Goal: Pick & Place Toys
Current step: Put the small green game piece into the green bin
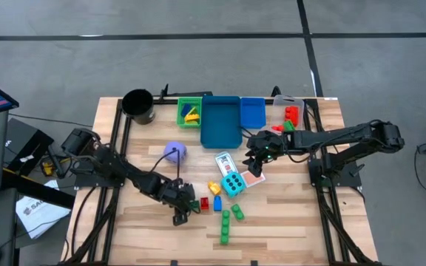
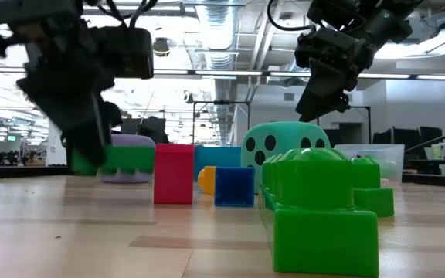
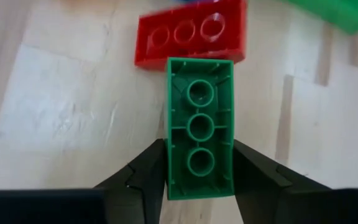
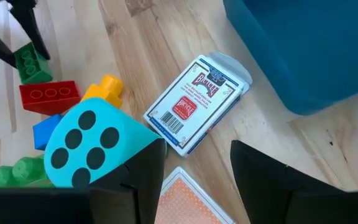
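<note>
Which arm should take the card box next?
Right. Its claw hangs open just above the card box, beside the cyan die. The left claw is busy, closed on a green brick at the table's near side.

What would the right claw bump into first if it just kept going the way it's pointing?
Probably the orange-backed card, which lies right between the right gripper's open fingers, with the boxed card deck just beyond. Depth is hard to judge; the gripper hangs above the table.
</note>
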Robot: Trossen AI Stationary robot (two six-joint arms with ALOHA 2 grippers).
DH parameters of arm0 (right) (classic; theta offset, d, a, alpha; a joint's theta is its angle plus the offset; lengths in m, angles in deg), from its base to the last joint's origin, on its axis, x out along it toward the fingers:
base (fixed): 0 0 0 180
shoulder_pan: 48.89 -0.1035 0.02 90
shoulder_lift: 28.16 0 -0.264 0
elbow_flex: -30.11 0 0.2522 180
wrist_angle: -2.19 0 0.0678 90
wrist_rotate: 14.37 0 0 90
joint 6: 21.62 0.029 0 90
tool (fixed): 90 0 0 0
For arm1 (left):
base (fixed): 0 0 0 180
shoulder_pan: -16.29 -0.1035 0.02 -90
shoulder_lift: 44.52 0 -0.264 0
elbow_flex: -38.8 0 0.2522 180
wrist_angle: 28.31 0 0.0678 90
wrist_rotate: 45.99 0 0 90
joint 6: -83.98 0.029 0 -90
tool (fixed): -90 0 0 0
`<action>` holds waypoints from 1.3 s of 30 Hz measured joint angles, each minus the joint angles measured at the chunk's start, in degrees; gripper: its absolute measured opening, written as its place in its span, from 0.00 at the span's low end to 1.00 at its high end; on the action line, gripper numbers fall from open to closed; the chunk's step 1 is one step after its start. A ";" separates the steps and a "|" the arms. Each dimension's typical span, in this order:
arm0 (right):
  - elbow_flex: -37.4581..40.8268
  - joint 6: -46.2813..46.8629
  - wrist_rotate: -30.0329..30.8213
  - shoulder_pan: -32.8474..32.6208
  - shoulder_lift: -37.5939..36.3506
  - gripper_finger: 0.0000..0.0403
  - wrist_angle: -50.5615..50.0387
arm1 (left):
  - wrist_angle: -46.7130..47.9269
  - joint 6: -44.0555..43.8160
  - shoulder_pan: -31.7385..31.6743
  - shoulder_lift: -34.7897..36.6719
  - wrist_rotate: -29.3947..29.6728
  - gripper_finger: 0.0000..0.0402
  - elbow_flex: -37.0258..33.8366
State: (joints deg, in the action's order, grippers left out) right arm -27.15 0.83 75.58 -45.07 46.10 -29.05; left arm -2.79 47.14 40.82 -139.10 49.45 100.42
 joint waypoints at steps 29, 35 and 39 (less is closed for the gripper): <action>-0.02 -4.35 -2.16 -0.54 0.00 0.45 16.71 | 5.11 8.51 -37.38 25.12 9.63 0.35 0.11; -0.02 -5.98 -6.36 -0.59 -0.02 0.45 22.20 | 4.83 12.72 -43.76 25.03 9.60 0.35 0.11; -0.02 -5.98 -6.09 -0.54 -0.02 0.45 25.61 | 4.48 15.91 -48.30 25.00 9.52 0.35 0.11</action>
State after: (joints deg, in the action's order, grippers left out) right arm -27.17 -5.15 69.48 -45.62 46.08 -3.44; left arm 1.69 63.05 -7.48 -114.10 58.97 100.53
